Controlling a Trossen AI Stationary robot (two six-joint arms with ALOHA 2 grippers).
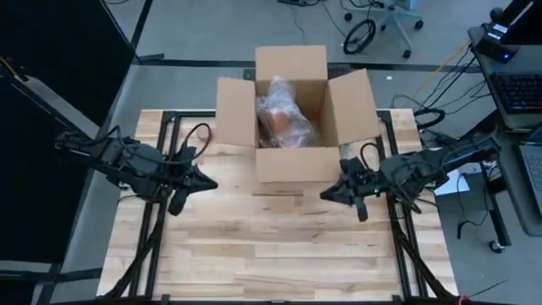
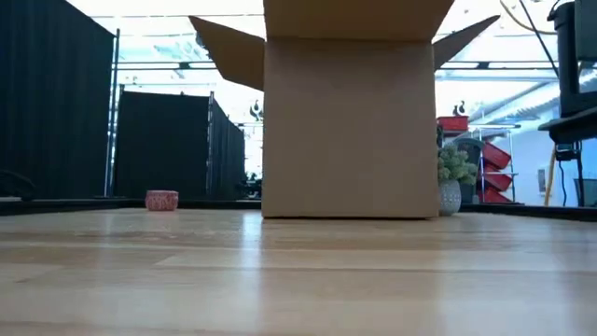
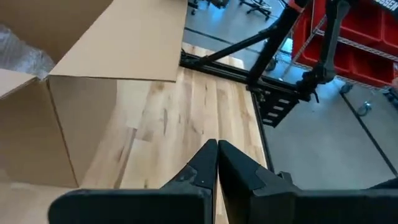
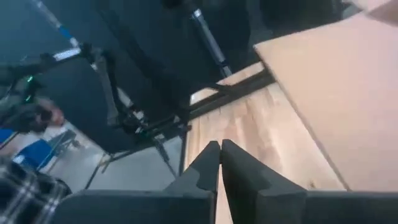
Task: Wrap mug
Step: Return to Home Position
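Observation:
An open cardboard box [image 1: 292, 119] stands on the wooden table [image 1: 271, 246] near its far edge, flaps spread. Inside it lies a bundle in clear bubble wrap [image 1: 284, 114] with something orange-brown showing through; the mug itself is hidden by the wrap. My left gripper [image 1: 210, 184] hovers shut to the left of the box, its fingers [image 3: 217, 163] together over bare wood. My right gripper [image 1: 326, 193] hovers shut to the right of the box's near corner, fingers [image 4: 219, 163] together. Neither touches anything.
In the low view the box [image 2: 350, 121] fills the middle; a small red object [image 2: 161, 200] sits far off at the left. The near half of the table is bare wood. Black frame rails [image 1: 157, 212] run along both sides beneath the arms.

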